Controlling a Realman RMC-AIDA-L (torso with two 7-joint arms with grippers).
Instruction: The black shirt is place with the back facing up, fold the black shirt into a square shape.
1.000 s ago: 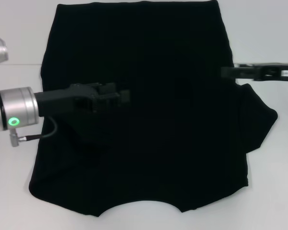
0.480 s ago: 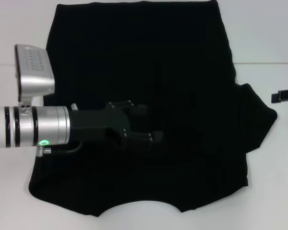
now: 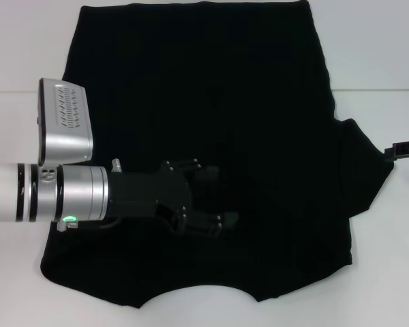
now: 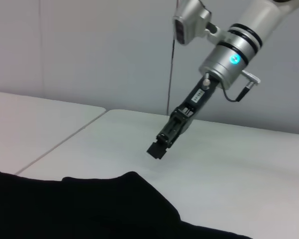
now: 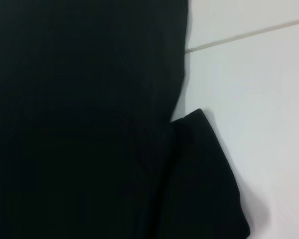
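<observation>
The black shirt (image 3: 259, 102) lies spread flat on the white table (image 3: 382, 54), plain side up. Its right sleeve (image 3: 365, 170) sticks out sideways, and no sleeve shows on the left edge. My left gripper (image 3: 218, 197) hovers over the shirt's lower middle, open, with nothing between its fingers. My right gripper (image 3: 403, 146) sits at the far right, just off the tip of that sleeve. The left wrist view shows the right gripper (image 4: 157, 147) above bare table beyond the shirt's edge (image 4: 89, 209). The right wrist view looks down on the shirt (image 5: 79, 124) and the sleeve (image 5: 204, 179).
A thin seam (image 3: 375, 90) crosses the table behind the shirt's upper part. White table surface borders the shirt on the right (image 3: 395, 259) and along the near edge. A pale wall (image 4: 89, 50) stands behind the table.
My left arm swung in from the left and down over the shirt's lower middle. My right gripper pulled back from the shirt's right edge to beside the sleeve tip.
</observation>
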